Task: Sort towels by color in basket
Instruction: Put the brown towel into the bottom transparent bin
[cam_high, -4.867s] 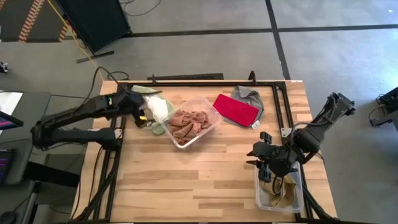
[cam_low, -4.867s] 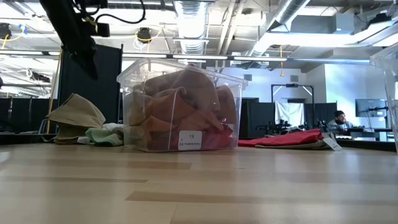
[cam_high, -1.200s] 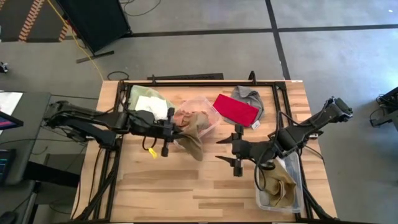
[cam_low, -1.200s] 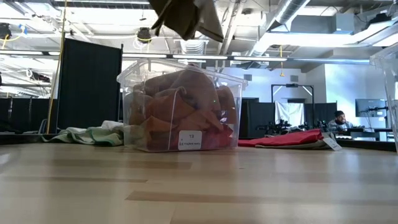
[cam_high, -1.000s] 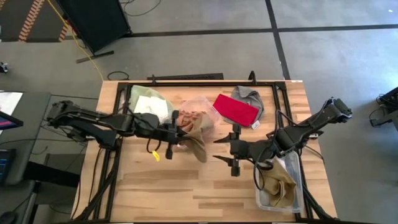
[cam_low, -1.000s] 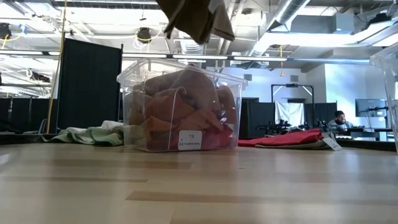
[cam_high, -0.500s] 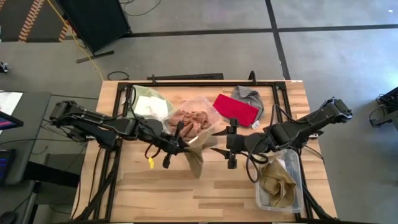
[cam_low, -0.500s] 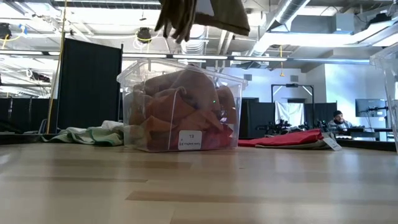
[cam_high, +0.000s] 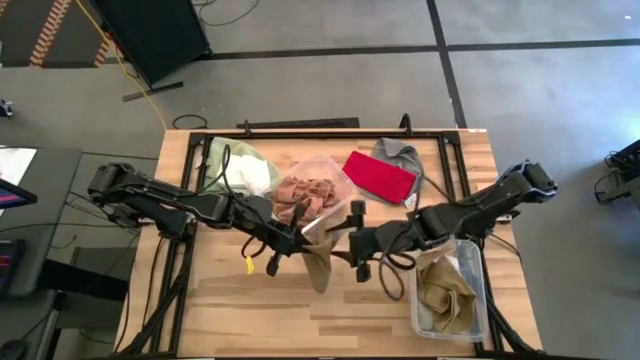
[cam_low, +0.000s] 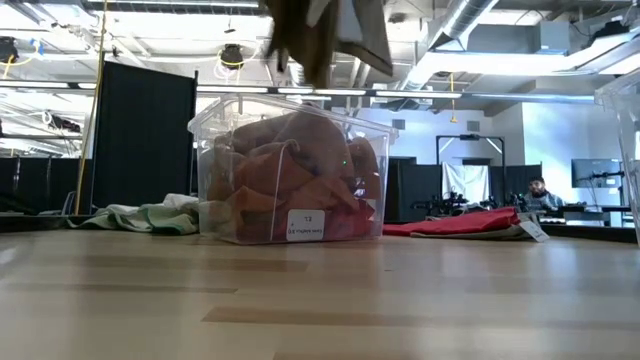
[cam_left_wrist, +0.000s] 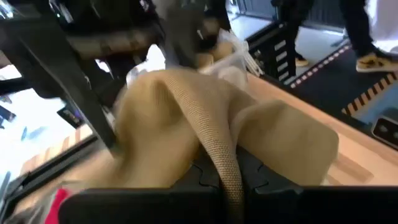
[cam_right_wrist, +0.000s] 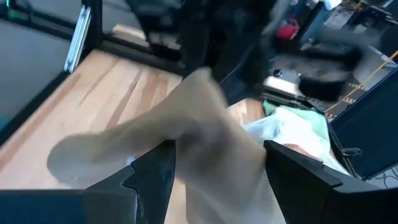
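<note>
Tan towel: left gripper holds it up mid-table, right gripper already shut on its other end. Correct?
Not quite. The left gripper does hold the tan towel up mid-table, but the right gripper is open; in the right wrist view its fingers stand apart either side of the cloth.

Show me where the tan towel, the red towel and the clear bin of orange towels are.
tan towel (cam_high: 318, 262), high view, its hanging lower fold
red towel (cam_high: 379, 176), high view, middle of the cloth
clear bin (cam_low: 225, 125), low view, its front wall near the rim
</note>
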